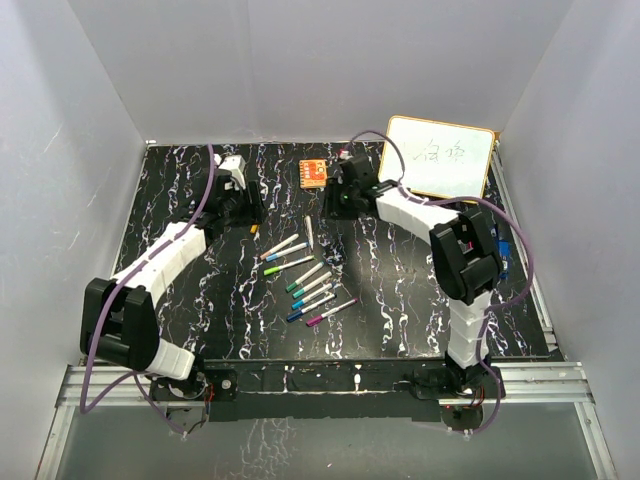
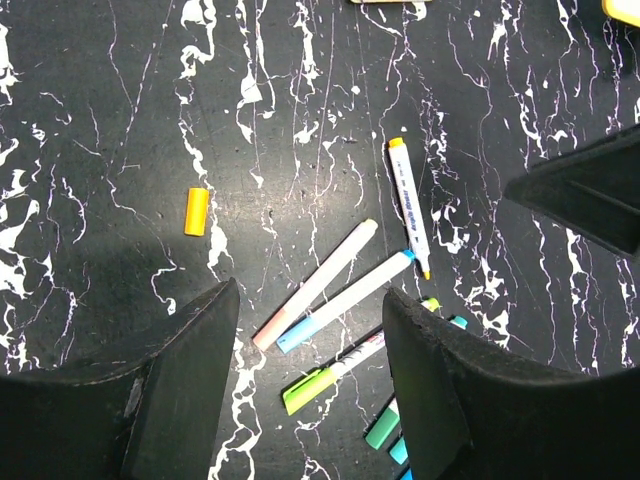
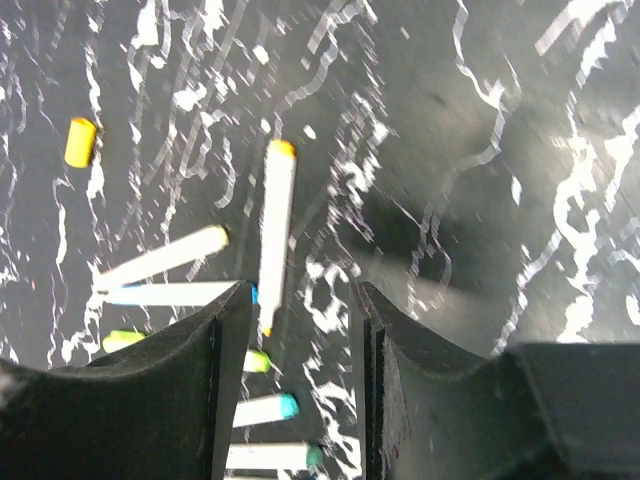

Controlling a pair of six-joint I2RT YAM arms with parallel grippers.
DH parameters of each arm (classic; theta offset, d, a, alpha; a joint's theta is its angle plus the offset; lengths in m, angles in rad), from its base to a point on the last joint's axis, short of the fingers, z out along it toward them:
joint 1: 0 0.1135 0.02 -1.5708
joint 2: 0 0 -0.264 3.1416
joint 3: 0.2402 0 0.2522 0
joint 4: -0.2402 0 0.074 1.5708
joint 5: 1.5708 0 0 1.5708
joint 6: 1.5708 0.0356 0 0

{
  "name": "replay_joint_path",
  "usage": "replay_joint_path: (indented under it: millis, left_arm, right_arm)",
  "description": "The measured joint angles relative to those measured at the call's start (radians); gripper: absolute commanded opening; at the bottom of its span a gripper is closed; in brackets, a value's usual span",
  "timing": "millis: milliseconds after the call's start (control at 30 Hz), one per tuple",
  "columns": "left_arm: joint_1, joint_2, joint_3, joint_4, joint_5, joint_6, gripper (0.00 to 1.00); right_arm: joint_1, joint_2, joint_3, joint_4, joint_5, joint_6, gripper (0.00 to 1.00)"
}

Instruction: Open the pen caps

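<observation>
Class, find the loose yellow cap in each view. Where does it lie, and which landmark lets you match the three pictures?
Top external: cap lies mid-table, a little left of centre.
Left wrist: cap lies left of centre, alone on the table.
Right wrist: cap lies at the upper left.
Landmark: the yellow-ended pen lies to the cap's right in every view.

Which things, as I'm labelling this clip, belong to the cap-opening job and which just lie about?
Job: slim white marker pens with coloured caps; loose small yellow plastic cap.
Lying about: orange square block; white rectangular whiteboard with writing.
</observation>
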Motion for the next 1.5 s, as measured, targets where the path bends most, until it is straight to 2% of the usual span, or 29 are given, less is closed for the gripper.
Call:
replay_joint_path:
  millis: [300, 400, 667, 1167, 1333, 1500]
  left_arm:
    - [0.000, -0.082, -0.068, 0.013, -0.035, -0.029, 0.59]
    - [0.000, -0.120, -0.070, 0.016, -0.040, -0.034, 0.59]
    - [0.000, -0.139, -0.086, 0.020, -0.049, -0.034, 0.59]
    - [0.000, -0.139, -0.097, 0.021, -0.050, -0.032, 0.59]
    - [0.000, -0.139, -0.097, 0.021, -0.052, -0.031, 0.59]
    - [0.000, -0.139, -0.100, 0.023, -0.053, -0.029, 0.59]
  right_arm:
    - [0.127, 0.215, 0.324, -0.116, 0.200, -0.050, 0.42]
    - [0.160, 0.267, 0.370, -0.164, 0.249, -0.057, 0.42]
    - [0.191, 0.297, 0.397, -0.258, 0.339, -0.066, 0.41]
    - [0.208, 0.345, 0.447, -0.281, 0.377, -0.079, 0.39]
    - [0.216, 0.345, 0.451, -0.291, 0.377, -0.079, 0.33]
    - [0.218, 0.357, 0.471, -0.307, 0.386, -0.078, 0.21]
